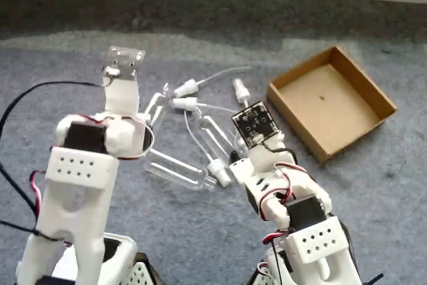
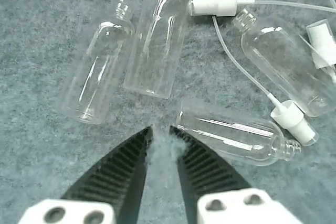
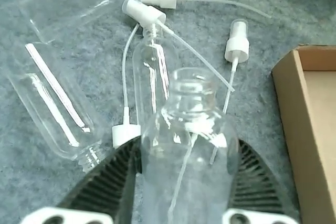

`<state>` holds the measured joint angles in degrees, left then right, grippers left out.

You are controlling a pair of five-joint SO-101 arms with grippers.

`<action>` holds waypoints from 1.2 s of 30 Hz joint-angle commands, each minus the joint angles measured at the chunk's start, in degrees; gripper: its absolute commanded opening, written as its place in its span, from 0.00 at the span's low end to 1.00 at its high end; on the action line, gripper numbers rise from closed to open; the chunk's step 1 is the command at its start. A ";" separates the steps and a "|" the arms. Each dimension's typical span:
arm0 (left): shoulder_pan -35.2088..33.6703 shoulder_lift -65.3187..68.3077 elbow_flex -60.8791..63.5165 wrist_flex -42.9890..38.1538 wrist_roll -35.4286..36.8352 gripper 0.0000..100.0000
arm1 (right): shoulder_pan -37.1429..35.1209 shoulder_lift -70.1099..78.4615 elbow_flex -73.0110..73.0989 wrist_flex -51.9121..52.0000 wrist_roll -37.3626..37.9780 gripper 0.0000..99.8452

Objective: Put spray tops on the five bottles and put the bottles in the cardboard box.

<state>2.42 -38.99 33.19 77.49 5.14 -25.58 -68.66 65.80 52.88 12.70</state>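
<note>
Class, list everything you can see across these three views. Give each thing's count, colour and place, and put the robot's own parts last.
clear bottles: five, see-through; four lie on the carpet, and the fifth is the held bottle
spray tops: about five, white with thin tubes; loose on the carpet among the bottles
cardboard box: one, brown; on the carpet beside the right arm
carpet: one, grey; under everything
left gripper: one, black jaws on a white arm; jaws slightly apart, just above the carpet next to a lying bottle's base
right gripper: one, black jaws on a white arm; jaws closed around the held bottle
</note>
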 commanded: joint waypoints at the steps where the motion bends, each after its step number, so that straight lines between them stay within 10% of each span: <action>1: 0.66 14.29 -17.54 7.21 -0.18 0.01 | 0.92 -1.27 1.71 -4.53 -0.44 0.16; 17: 9.27 48.04 -45.85 11.60 17.23 0.01 | 11.56 -1.27 12.53 -19.30 -0.62 0.16; 25: 9.19 62.99 -58.24 11.34 32.18 0.26 | 12.18 -1.27 16.31 -22.37 -0.62 0.16; 36: 8.75 77.67 -73.54 11.16 45.27 0.27 | 12.18 -1.27 16.48 -22.37 -0.62 0.16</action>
<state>10.59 36.44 -33.45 88.57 45.85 -14.07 -68.66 82.77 32.22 12.53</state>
